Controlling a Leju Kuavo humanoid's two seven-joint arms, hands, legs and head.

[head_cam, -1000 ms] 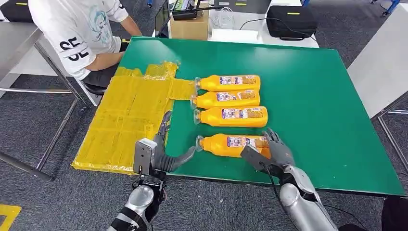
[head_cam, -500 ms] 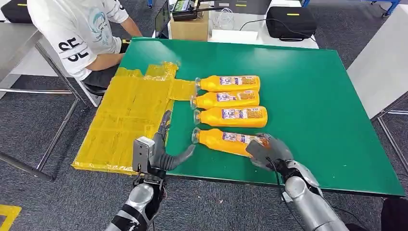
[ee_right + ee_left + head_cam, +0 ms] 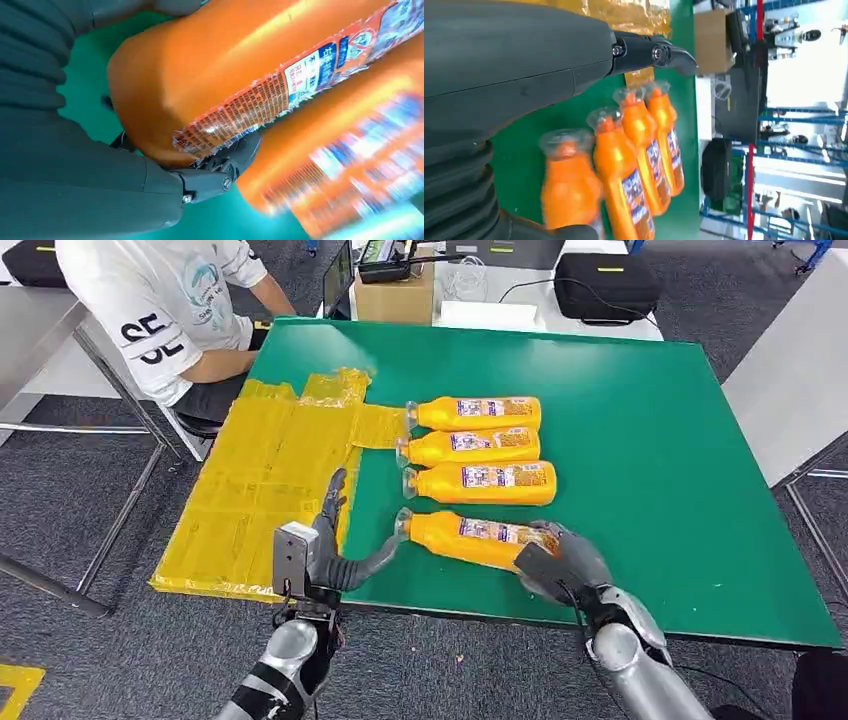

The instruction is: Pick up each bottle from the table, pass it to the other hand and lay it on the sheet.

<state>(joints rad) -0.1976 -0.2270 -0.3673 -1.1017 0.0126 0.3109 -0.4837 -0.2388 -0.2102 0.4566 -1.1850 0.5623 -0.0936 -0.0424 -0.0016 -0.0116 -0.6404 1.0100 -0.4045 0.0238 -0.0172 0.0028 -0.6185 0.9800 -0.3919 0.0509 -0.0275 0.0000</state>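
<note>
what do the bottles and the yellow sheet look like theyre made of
Bottles: likely glossy plastic, going by the highlights along the orange bodies, clear caps and printed film labels, one wrinkled at its edge in the right wrist view. Sheet: looks like thin plastic film, shiny and creased, crumpled at its far end.

Right hand (image 3: 556, 562) grips the nearest bottle (image 3: 470, 536) at its base; left hand (image 3: 322, 552) held empty — fingers spread.

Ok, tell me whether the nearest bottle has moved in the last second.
Yes. The nearest bottle, gripped at its base by the right hand, has swung its cap end toward the yellow sheet and the left hand, closing on the third bottle.
</note>
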